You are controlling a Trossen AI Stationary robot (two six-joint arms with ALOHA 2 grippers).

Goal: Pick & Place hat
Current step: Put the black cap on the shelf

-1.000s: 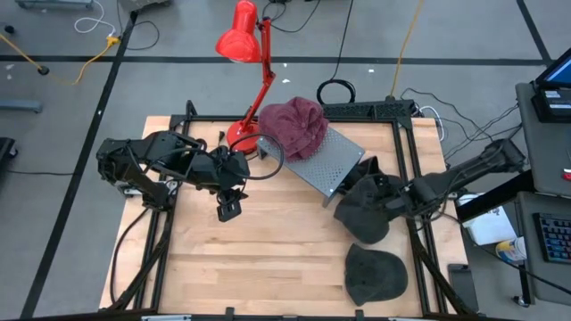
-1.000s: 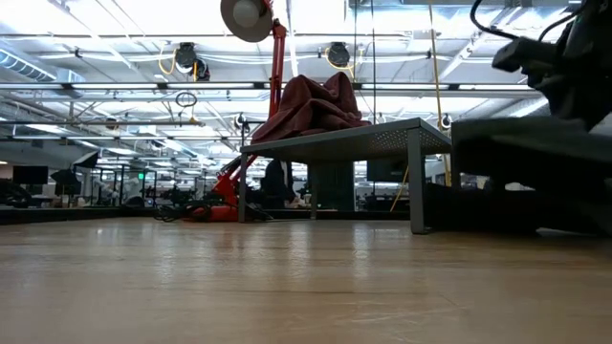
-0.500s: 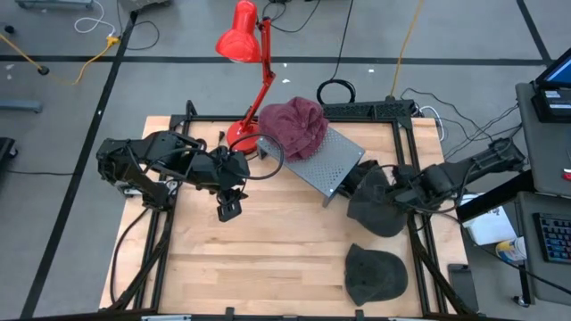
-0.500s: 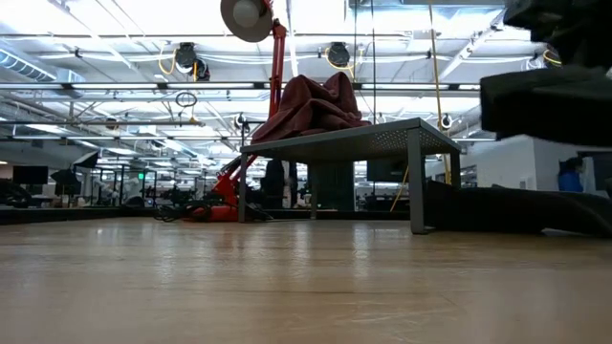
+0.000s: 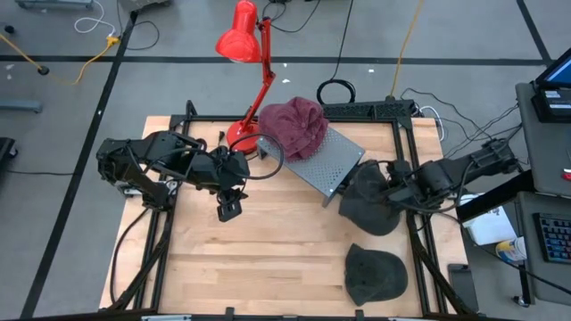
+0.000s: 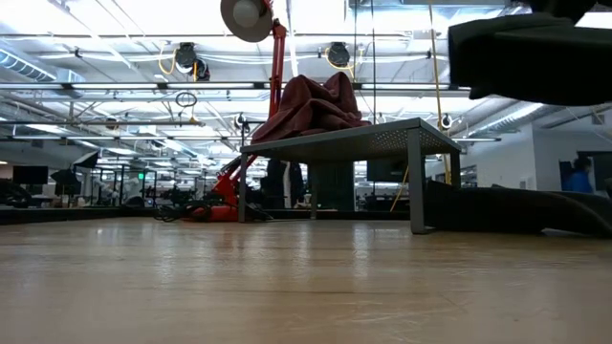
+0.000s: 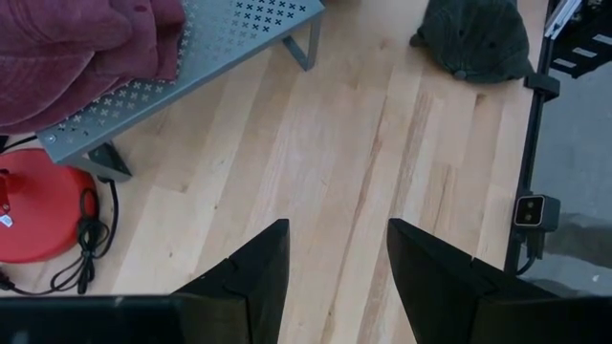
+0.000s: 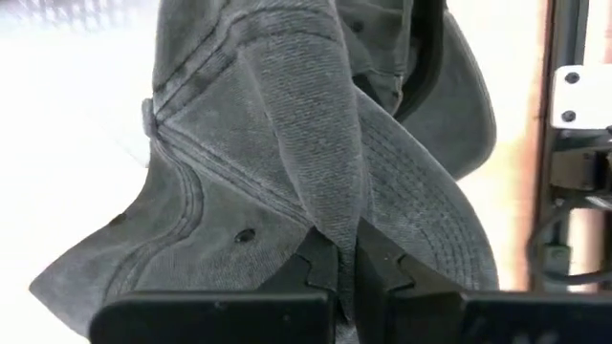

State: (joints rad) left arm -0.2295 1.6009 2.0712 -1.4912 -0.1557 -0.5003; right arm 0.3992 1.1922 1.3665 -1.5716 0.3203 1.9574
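Nearest, lower right of the high view: we're seeing a second dark cap lying flat on the wooden table, untouched, well apart from both arms.

Carried hat: we're watching the grey cap hanging off the right gripper at centre right of the high view, clear of the table, just beside the metal stand.

Jaws, right: they're pinching tight on a fold of the cap's fabric, fingers nearly meeting through the cloth.

Key relation: we're judging the stand's open corner to be lying up and left of the cap in the high view, so the carry is heading that way; the right arm is far the nearer.

Stand top, farther back: the maroon hat is already sitting on its far end.

Left gripper: it's hovering at centre left, fingers parted around nothing, over bare wood.

Farthest: the red lamp is standing behind the stand.
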